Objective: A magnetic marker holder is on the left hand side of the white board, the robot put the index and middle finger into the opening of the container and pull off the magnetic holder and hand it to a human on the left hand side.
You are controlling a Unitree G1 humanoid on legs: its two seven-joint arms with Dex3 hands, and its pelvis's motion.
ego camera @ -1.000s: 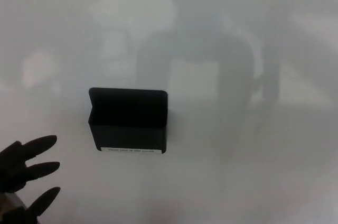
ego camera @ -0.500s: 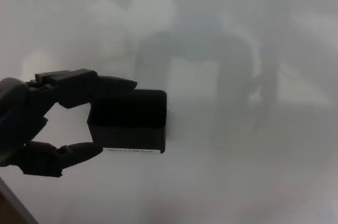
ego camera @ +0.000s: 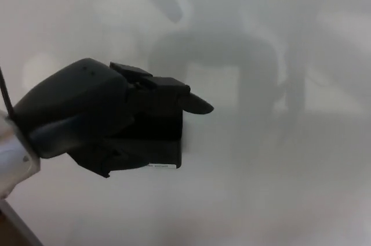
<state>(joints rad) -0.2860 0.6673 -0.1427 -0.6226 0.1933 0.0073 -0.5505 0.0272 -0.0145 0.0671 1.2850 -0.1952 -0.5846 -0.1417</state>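
Observation:
The black magnetic marker holder (ego camera: pixel 167 137) sticks on the whiteboard (ego camera: pixel 278 188), left of centre, with a white label strip along its bottom edge. My left hand (ego camera: pixel 98 115) comes in from the left and covers most of the holder. Its fingers (ego camera: pixel 194 104) lie stretched across the holder's top edge, and one tip pokes past the right side. The thumb sits low at the holder's bottom left. The hand is open, not clenched. Whether the fingers are inside the opening is hidden. My right hand does not show.
The whiteboard fills the whole view and carries faint grey reflections of the room. A pale forearm section (ego camera: pixel 11 162) of my left arm shows at the left edge.
My left hand has risen from the lower left corner and moved right over the holder, its fingers now across the top edge. The holder has stayed in place on the board.

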